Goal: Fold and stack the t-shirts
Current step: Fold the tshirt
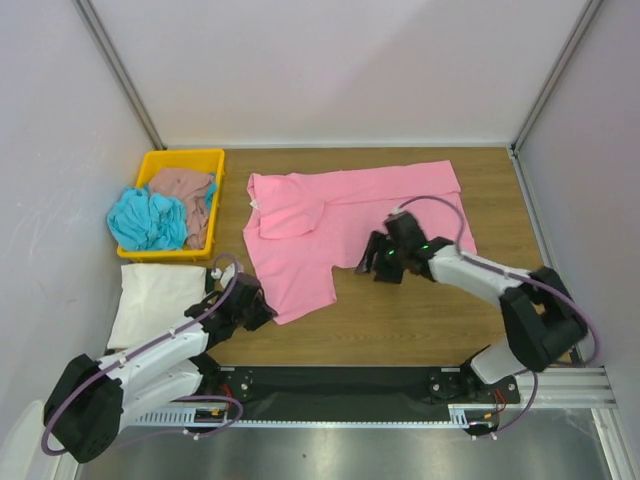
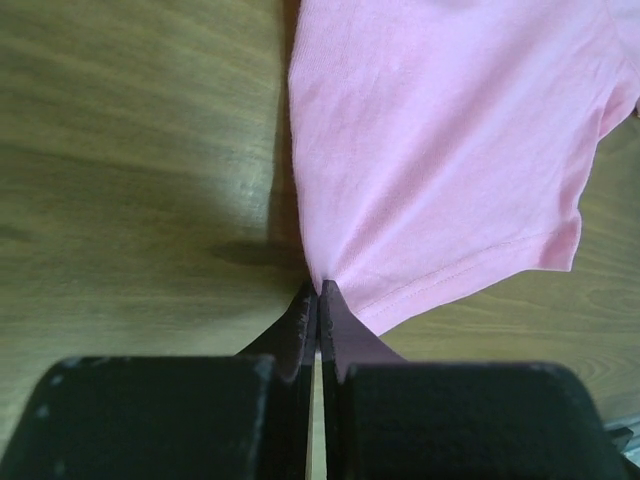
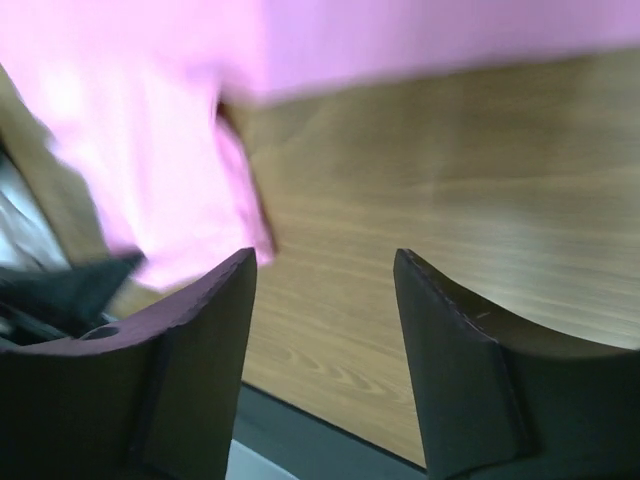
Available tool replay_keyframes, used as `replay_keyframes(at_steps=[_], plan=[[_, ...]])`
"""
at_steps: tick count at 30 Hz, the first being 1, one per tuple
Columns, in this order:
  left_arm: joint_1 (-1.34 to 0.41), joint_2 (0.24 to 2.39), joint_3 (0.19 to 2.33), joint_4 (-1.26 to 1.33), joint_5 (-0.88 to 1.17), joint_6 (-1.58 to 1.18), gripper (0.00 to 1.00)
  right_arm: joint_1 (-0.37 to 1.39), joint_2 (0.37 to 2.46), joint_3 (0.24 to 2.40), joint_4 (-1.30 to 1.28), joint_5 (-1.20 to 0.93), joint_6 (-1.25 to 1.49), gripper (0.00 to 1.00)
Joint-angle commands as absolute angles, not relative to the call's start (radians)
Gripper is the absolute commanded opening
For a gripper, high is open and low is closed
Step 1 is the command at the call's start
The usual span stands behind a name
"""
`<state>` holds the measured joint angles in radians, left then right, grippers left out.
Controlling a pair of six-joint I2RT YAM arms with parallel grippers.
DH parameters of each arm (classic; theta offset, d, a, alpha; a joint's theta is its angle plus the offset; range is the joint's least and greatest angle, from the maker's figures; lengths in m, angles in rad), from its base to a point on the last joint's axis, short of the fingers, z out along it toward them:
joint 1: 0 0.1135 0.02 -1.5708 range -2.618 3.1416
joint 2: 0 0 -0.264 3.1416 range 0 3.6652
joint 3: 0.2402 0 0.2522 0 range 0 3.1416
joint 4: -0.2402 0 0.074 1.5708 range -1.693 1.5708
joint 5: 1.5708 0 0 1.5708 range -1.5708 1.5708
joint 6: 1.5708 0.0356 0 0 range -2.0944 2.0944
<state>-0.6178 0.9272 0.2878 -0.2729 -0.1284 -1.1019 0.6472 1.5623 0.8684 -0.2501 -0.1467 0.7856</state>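
A bright pink t-shirt (image 1: pixel 340 205) lies spread on the wooden table with one sleeve folded inward. My left gripper (image 1: pixel 266 312) is at its near left corner, shut on the sleeve-end corner of the pink shirt (image 2: pixel 450 150), as the left wrist view shows (image 2: pixel 320 290). My right gripper (image 1: pixel 374 264) hovers open at the shirt's inner edge, with only bare wood between its fingers (image 3: pixel 325 262); pink cloth (image 3: pixel 150 150) lies beyond its left finger. A folded cream-white t-shirt (image 1: pixel 155 300) rests at the left. A turquoise t-shirt (image 1: pixel 148 220) and a dusty brown-pink t-shirt (image 1: pixel 182 185) lie crumpled in the tray.
The yellow plastic tray (image 1: pixel 185 157) stands at the back left, beside the left wall. A black rail (image 1: pixel 340 385) runs along the table's near edge between the arm bases. White walls close in the left, back and right sides.
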Motion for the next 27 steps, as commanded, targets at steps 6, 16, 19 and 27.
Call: replay_keyframes(at_steps=[6,16,19,27], plan=[[-0.617,0.870,0.353,-0.478,-0.143,-1.140,0.00,0.254,1.302,0.831,-0.460,-0.054,0.732,0.69],[-0.572,0.847,0.345,-0.485,-0.121,-1.146,0.00,-0.153,1.348,0.767,-0.396,-0.021,0.649,0.68],[-0.566,0.850,0.350,-0.489,-0.121,-1.144,0.00,-0.204,1.388,0.775,-0.365,-0.011,0.637,0.66],[-0.534,0.831,0.356,-0.506,-0.126,-1.131,0.00,-0.221,1.496,0.802,-0.282,0.037,0.617,0.58]])
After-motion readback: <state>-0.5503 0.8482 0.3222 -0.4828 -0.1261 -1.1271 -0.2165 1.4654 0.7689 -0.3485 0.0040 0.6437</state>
